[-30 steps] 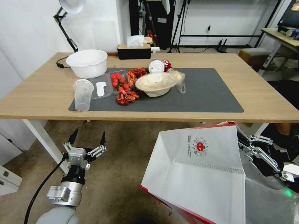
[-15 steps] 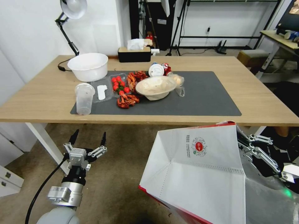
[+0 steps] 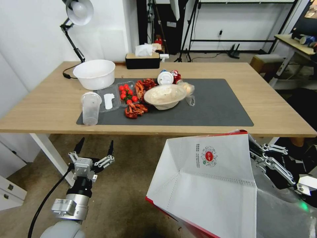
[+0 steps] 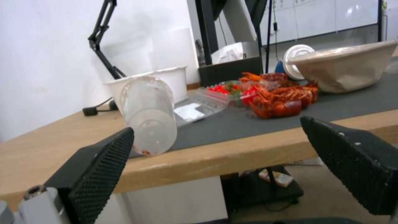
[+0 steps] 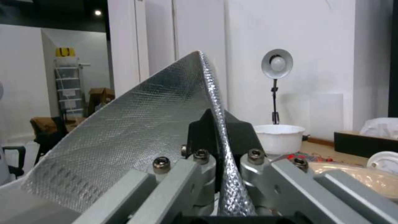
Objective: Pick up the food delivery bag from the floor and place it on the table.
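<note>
The food delivery bag (image 3: 204, 185) hangs tilted off the floor (image 3: 132, 178) at the lower right of the head view, white panel and round red logo facing me, red edge below. My right gripper (image 3: 257, 151) is shut on its top rim; in the right wrist view the fingers (image 5: 199, 130) pinch the silver foil lining (image 5: 136, 137). The bag's upper corner reaches the front edge of the table (image 3: 280, 112), in front of the dark grey mat (image 3: 218, 102). My left gripper (image 3: 94, 147) hovers open and empty below the table's left front edge; its black pads (image 4: 99, 161) stand wide apart.
On the mat's left half sit a clear cup (image 3: 90, 107), a paper bowl (image 3: 164, 96), crayfish (image 3: 134, 109) and tomatoes (image 3: 127, 92). A white bowl, tissue box (image 3: 142, 60) and lamp (image 3: 77, 13) stand behind. The mat's right third is bare. A white table leg (image 3: 49, 152) is near my left arm.
The table has slid down in the picture, so the camera has moved. The bag and both grippers keep their places in view; the bag's top corner now overlaps the table's front edge.
</note>
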Robot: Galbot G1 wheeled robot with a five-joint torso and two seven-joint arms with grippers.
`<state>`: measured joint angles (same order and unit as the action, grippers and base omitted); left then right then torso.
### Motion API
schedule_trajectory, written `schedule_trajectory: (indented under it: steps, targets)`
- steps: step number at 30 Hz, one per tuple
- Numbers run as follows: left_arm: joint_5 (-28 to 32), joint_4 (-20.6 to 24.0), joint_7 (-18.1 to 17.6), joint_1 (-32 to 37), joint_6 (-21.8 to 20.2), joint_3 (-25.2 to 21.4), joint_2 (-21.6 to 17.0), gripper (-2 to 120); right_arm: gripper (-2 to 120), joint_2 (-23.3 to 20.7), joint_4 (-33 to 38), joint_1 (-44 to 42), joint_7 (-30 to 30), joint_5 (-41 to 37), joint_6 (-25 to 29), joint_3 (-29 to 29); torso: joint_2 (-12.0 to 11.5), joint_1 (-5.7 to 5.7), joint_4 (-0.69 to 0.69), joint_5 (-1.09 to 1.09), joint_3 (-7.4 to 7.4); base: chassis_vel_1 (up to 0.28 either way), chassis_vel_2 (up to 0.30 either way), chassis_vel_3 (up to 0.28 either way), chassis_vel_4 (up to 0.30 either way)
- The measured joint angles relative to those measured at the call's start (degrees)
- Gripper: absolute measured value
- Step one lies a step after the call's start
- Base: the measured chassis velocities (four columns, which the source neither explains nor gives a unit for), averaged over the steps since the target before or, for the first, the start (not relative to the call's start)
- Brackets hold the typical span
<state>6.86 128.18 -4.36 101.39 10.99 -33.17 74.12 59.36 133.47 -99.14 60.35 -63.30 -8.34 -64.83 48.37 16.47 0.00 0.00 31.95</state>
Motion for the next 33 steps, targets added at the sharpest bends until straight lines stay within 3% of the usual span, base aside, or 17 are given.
schedule_trajectory:
  steps: [20, 33]
  targets:
    - [0.16, -0.22, -0.03, -0.07, 0.24, -0.1, -0.17, 100, 0, 0.12, -0.45, 0.34, -0.28, 0.52, -0.04, 0.48, 5.23, 2.22, 0.0, 0.0, 2.98, 0.0, 0.0, 0.0, 0.0]
    - [1.64, -0.54, 1.79, -0.09, 3.56, -0.04, -0.34, 100, 0, 0.32, -0.67, 0.54, -0.09, 0.8, 0.07, 0.84, 7.86, 3.35, 0.0, 0.0, 4.51, 0.0, 0.0, 0.0, 0.0]
